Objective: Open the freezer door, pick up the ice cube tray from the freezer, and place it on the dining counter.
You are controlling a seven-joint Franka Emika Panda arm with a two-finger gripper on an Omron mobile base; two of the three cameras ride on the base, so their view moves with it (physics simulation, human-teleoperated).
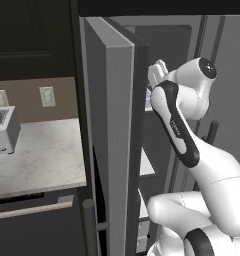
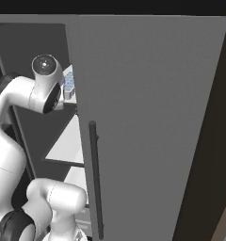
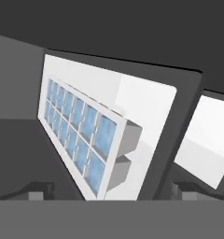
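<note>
The freezer door [image 1: 109,125] stands swung open to the left, seen edge-on. My arm reaches past it into the freezer [image 1: 164,50], over its white shelves [image 2: 68,143]. The ice cube tray [image 3: 81,135], white with two rows of pale blue cells, lies on a white shelf [image 3: 146,98] straight ahead of the hand; this view is rolled, so the tray looks steeply tilted. A corner of the ice cube tray [image 2: 68,86] peeks out beside my wrist. My gripper [image 3: 111,193] is open, its fingertips [image 3: 37,189] spread wide on either side of the tray's near end, not touching it. The dining counter is out of view.
The plain grey door [image 2: 152,117] with its dark bar handle [image 2: 95,179] stays closed just right of the arm. To the left of the open door is a marble worktop [image 1: 42,155] with a toaster [image 1: 2,130], under dark cabinets [image 1: 32,35].
</note>
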